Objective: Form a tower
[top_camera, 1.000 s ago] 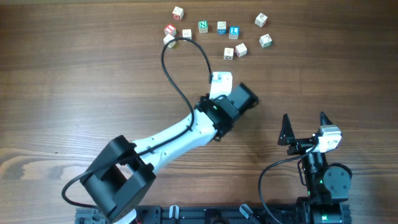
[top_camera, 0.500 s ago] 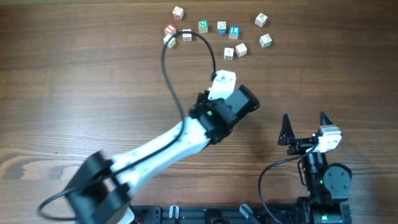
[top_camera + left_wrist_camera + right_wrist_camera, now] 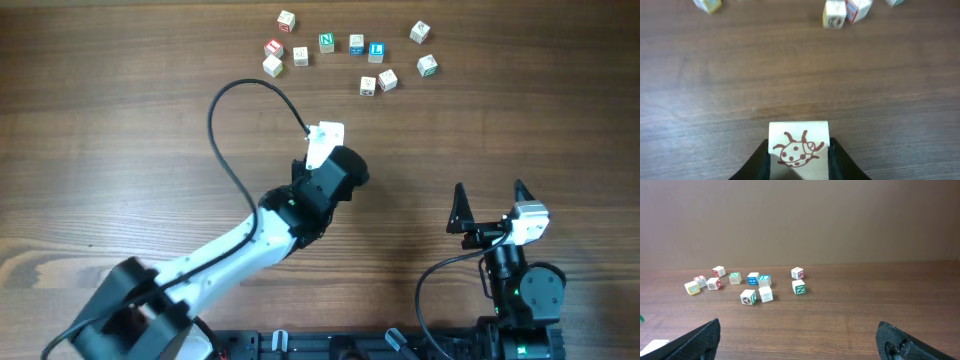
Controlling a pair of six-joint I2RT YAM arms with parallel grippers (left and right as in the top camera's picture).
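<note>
Left fingers (image 3: pixel 758 165) pinch a pale cube (image 3: pixel 799 134) bearing a red ladybug, at the middle of the table (image 3: pixel 120 120); right fingers (image 3: pixel 697 339) gape wide, empty. The left arm (image 3: pixel 250 235) has swung leftward since a second ago. Eleven loose cubes (image 3: pixel 326 42) lie unmoved at the far edge, unstacked.

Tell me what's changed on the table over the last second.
The left gripper, shut on a pale wooden cube with a red-brown ladybug drawing, swung with its arm toward the robot's left, away from the right gripper. Its black cable loop drew back from the far group of loose wooden letter cubes. Those cubes and the open right gripper stayed put.
</note>
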